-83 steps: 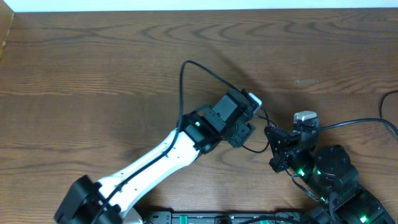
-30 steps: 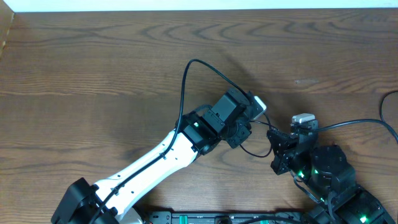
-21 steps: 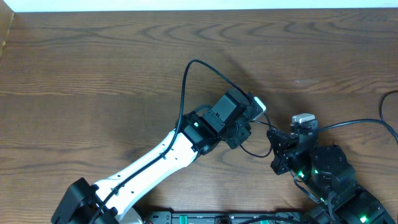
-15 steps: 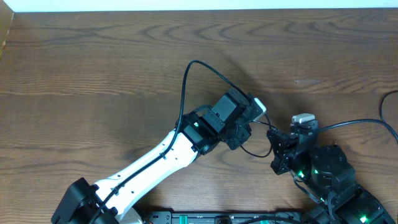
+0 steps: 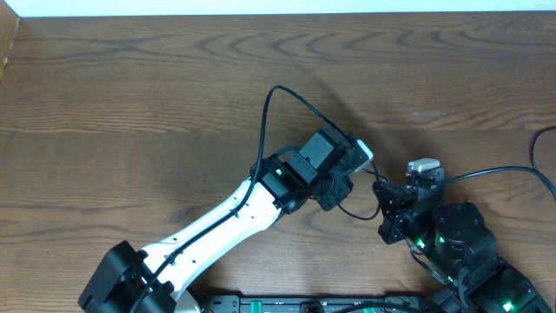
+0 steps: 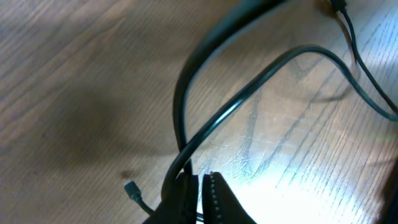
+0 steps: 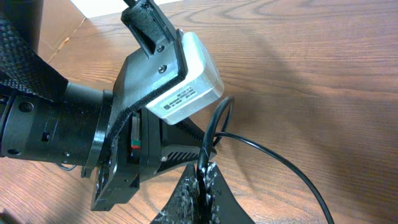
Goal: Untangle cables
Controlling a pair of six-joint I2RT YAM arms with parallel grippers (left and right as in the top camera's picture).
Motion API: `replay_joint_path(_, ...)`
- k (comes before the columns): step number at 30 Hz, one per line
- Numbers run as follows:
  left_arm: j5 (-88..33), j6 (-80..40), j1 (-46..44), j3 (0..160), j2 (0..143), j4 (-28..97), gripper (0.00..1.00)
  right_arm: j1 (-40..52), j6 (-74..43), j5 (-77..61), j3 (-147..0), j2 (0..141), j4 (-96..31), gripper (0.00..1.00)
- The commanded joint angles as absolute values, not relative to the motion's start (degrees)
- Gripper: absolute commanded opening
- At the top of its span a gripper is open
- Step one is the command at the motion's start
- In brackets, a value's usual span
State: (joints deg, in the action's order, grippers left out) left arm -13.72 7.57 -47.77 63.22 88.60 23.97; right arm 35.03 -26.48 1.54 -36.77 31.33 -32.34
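A thin black cable [image 5: 352, 211] runs between my two grippers at the middle of the wooden table [image 5: 130, 104]. My left gripper [image 5: 347, 186] is nearly shut beside it. In the left wrist view the jaws [image 6: 202, 185] are in front of the black cable [image 6: 249, 93], which curves away in two strands across the wood, and a small plug end [image 6: 130, 188] lies just left of the fingers. My right gripper [image 5: 380, 185] sits a few centimetres to the right. Its tips [image 7: 204, 169] are shut on the black cable [image 7: 273, 152], which loops upward and trails off to the right.
The left arm's white wrist camera [image 7: 186, 87] hangs right in front of the right gripper. Its thicker black wire [image 5: 269, 113] arches over the table behind the left arm. Another thick wire [image 5: 504, 171] runs off to the right edge. A cardboard corner [image 5: 9, 43] shows at far left.
The left gripper's jaws have closed most of the way beside the black cable. The left arm has shifted slightly to the right. The right arm has stayed put.
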Motion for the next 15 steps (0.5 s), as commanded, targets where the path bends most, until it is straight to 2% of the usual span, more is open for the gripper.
replay_joint_path(1,-14.6,7.9,-47.7,63.1,89.4,24.1,0.07,35.2,-25.6,2.4,-36.8,31.0,-32.4,0.01)
replay_joint_path(6,-14.6,7.9,-47.7,63.1,89.4,24.1,0.07,35.2,-25.6,3.0,-36.9,31.0,-32.4,0.01)
replay_joint_path(15,-14.5,7.9,-47.7,63.1,89.4,25.9,0.07,35.2,-26.8,11.9,-37.3,31.0,-32.6,0.01)
